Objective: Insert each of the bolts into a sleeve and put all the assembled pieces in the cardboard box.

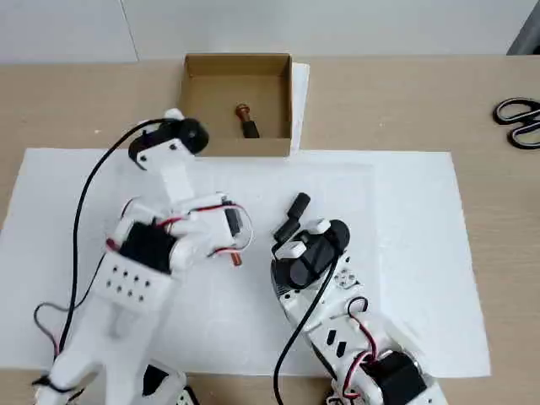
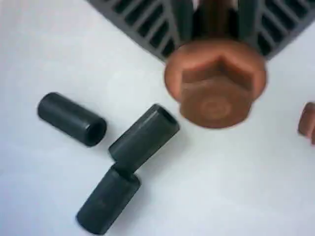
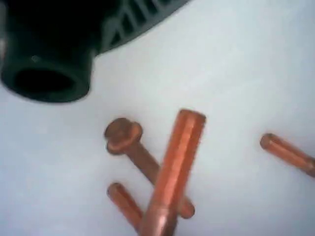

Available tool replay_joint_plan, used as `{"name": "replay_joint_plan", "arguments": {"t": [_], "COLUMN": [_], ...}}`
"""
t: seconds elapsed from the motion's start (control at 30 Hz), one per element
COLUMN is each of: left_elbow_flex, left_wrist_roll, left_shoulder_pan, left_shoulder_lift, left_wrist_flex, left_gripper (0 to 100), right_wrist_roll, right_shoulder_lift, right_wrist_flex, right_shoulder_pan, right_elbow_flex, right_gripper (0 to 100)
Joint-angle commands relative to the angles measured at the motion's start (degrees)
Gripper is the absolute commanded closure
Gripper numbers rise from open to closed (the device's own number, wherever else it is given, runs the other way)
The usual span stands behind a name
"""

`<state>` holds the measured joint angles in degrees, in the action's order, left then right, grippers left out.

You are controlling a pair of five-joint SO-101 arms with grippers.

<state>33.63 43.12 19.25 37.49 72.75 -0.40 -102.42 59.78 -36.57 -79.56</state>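
My left gripper (image 2: pixel 215 22) is shut on a copper bolt (image 2: pixel 215 86), whose hex head faces the camera. Below it, three black sleeves (image 2: pixel 143 136) lie on the white paper, two of them end to end. In the high view this bolt (image 1: pixel 236 259) pokes out under the left arm. My right gripper (image 3: pixel 74 29) is shut on a black sleeve (image 3: pixel 47 64) with its bore showing. Several loose copper bolts (image 3: pixel 129 143) lie under it, my left gripper's bolt crossing in front of one. From above, the held sleeve (image 1: pixel 299 203) sits near the paper's middle. The cardboard box (image 1: pixel 191 101) holds one assembled piece (image 1: pixel 246 121).
White paper (image 1: pixel 405 253) covers most of the wooden table. Scissors (image 1: pixel 519 121) lie at the far right edge. The box stands at the back, just beyond the paper. Both arms crowd the paper's middle and front.
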Motion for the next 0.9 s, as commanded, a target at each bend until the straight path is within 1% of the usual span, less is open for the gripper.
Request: {"name": "replay_joint_plan", "arguments": {"t": [0.0,0.17,0.53,0.73,0.8,0.87], "left_elbow_flex": [3.47,9.71,18.24,21.85,22.02,21.85], "left_wrist_roll": [0.26,0.09,-0.09,-4.57,-5.98,-6.51], "left_shoulder_pan": [-0.18,-0.18,-0.18,0.35,0.62,2.29], "left_shoulder_lift": [7.38,14.68,28.92,35.6,37.01,37.98], "left_wrist_flex": [-5.71,-11.52,-20.4,-26.37,-27.25,-27.34], "left_gripper": [99,99,99,99,99,99], "right_wrist_roll": [-0.62,-0.53,-0.53,-0.44,-0.44,-0.44], "right_shoulder_lift": [0.13,0.13,0.22,0.22,0.22,0.22], "right_wrist_flex": [0.22,0.22,0.22,0.22,0.22,0.22], "right_shoulder_pan": [-0.57,-0.57,-0.57,-0.57,-0.57,-0.57], "right_elbow_flex": [2.2,1.67,1.23,0.97,0.88,0.88], "right_gripper": [99.5,99.5,99.5,99.5,99.5,99.5]}}
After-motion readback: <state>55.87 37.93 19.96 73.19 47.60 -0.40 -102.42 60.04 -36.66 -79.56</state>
